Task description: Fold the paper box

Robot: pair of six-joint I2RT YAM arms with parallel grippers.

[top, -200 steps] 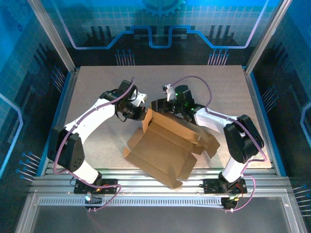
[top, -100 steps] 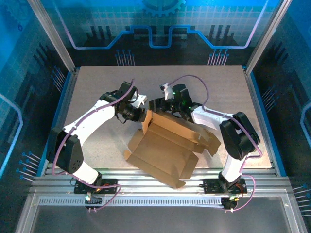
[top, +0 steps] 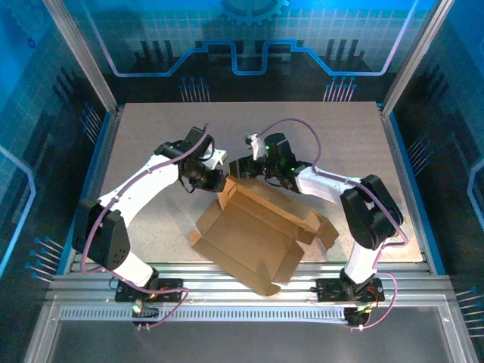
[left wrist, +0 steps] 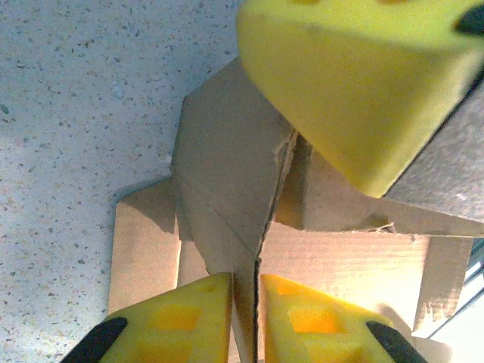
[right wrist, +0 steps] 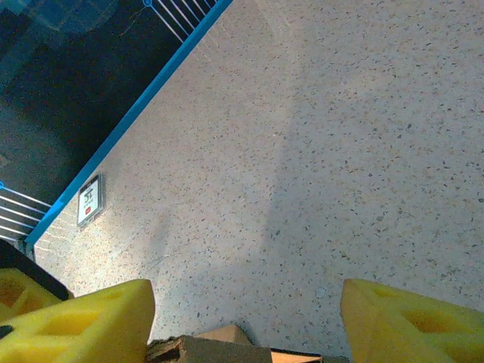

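Speckled grey flat worktop (top: 151, 136): carries everything, extending well past the box on all sides but the near one.

Plain brown die-cut cardboard paper box (top: 253, 242): sits toward the near middle of the worktop, turned askew. Broad base panel flat and open to the top, long walls partly raised, loose flaps splayed at the right end and near corner. One flap upright at the far left corner.

White-and-black jointed left arm (top: 144, 185): comes in from the box's left. Matching right arm (top: 333, 185): curls round the box's far right side. Both converging on the box's far left corner.

Yellow foam-padded right end effector (right wrist: 246, 302): gapes wide over the box's far edge, gripping nothing, with a strip of cardboard rim low between its pads. One of its pads (left wrist: 340, 91) looms just above the upright flap.

Yellow foam-padded left end effector (left wrist: 246, 318): drawn nearly together astride an upright cardboard edge at that far left corner, a thin dark slit beside one pad. Cannot tell whether pinching or merely bracketing it.

Small white label (right wrist: 89, 200) with a red mark: flat on the worktop, well out to the box's left, beside a blue edge strip (right wrist: 151, 91).
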